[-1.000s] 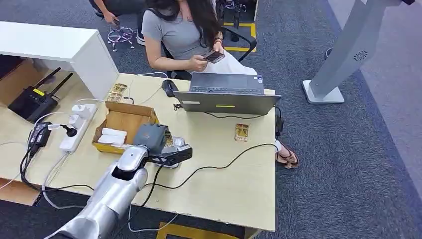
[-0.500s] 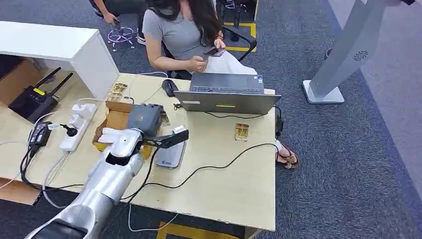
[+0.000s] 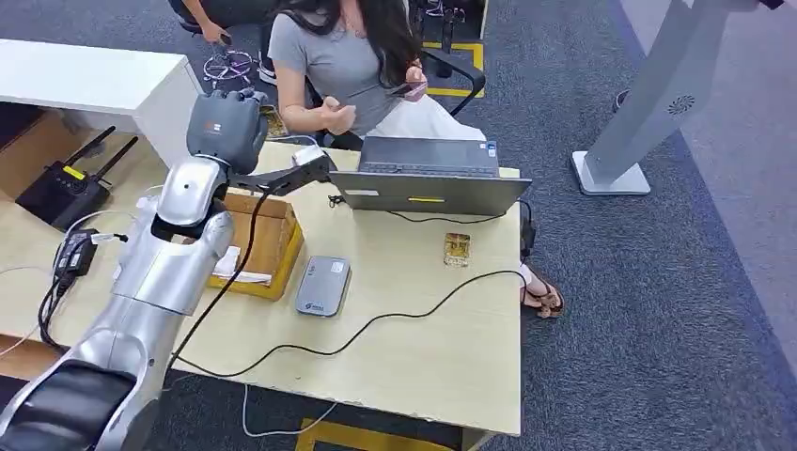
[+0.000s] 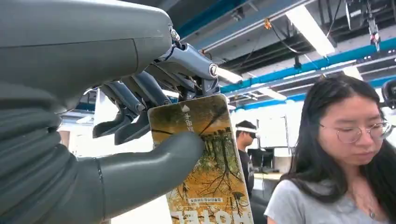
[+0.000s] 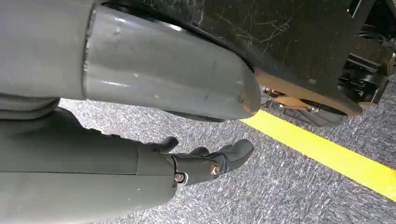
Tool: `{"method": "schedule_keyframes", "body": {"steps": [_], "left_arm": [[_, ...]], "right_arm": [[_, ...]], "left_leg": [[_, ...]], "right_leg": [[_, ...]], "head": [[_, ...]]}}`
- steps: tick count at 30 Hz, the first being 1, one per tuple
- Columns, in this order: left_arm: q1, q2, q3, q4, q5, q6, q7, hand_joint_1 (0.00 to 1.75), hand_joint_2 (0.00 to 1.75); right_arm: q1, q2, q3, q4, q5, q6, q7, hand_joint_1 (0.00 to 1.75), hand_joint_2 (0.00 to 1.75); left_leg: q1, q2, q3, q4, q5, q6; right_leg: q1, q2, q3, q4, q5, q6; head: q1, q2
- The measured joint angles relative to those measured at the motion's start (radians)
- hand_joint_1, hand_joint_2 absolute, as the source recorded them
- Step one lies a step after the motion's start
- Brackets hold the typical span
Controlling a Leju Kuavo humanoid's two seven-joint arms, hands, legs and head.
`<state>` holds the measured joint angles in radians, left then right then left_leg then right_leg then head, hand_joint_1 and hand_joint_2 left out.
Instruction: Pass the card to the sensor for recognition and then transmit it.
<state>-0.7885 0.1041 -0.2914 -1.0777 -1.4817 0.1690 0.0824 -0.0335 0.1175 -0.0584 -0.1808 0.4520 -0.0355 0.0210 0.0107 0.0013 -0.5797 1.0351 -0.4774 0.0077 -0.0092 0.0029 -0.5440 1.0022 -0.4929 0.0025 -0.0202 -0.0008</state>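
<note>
Grey carpet (image 3: 658,310) lies around the table (image 3: 442,348). Up above it, the left hand (image 3: 230,127) pinches the card (image 4: 205,163) between thumb and fingers (image 4: 135,91), near a person (image 3: 338,61). Right hand (image 5: 205,161) hangs down, fingers loosely curled, holding nothing.

Light wooden table (image 3: 442,357), centre-left of frame, bears laptop (image 3: 428,180), grey sensor (image 3: 322,287), cardboard box (image 3: 266,246), power strip (image 3: 141,235), black cables (image 3: 395,315).

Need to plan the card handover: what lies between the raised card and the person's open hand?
Head view: nothing. The card, held in the left hand, and the person's hand are separated by open air above the desk edge.
</note>
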Motion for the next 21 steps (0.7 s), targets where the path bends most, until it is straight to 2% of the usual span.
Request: {"method": "schedule_keyframes", "body": {"steps": [6, 13, 14, 21], "left_arm": [[-0.027, 0.017, 0.018, 0.005, -0.037, 0.04, 0.032, 1.75, 1.75], [-0.033, 0.029, 0.042, 0.05, -0.043, 0.072, 0.033, 1.75, 1.75], [-0.033, 0.03, 0.044, 0.053, -0.043, 0.073, 0.033, 0.0, 1.75], [-0.033, 0.031, 0.053, 0.086, -0.048, 0.071, 0.042, 0.0, 1.75]], "right_arm": [[0.0, 0.0, 0.0, 0.0, 0.016, 0.008, 0.001, 0.0, 0.0], [-0.001, 0.002, 0.0, 0.0, 0.024, 0.008, -0.001, 0.0, 0.0], [-0.001, 0.002, 0.0, 0.0, 0.024, 0.008, -0.001, 0.0, 0.0], [-0.001, 0.003, 0.0, 0.0, 0.03, 0.008, 0.0, 0.0, 0.0]], "left_leg": [[0.0, 0.0, 0.0, 0.0, 0.0, 0.0], [0.0, 0.0, 0.0, 0.0, 0.0, 0.0], [0.0, 0.0, 0.0, 0.0, 0.0, 0.0], [0.0, 0.0, 0.0, 0.0, 0.0, 0.0]], "right_leg": [[0.0, 0.0, 0.0, 0.0, 0.0, 0.0], [0.0, 0.0, 0.0, 0.0, 0.0, 0.0], [0.0, 0.0, 0.0, 0.0, 0.0, 0.0], [0.0, 0.0, 0.0, 0.0, 0.0, 0.0]], "head": [[0.0, 0.0], [0.0, 0.0], [0.0, 0.0], [0.0, 0.0]]}}
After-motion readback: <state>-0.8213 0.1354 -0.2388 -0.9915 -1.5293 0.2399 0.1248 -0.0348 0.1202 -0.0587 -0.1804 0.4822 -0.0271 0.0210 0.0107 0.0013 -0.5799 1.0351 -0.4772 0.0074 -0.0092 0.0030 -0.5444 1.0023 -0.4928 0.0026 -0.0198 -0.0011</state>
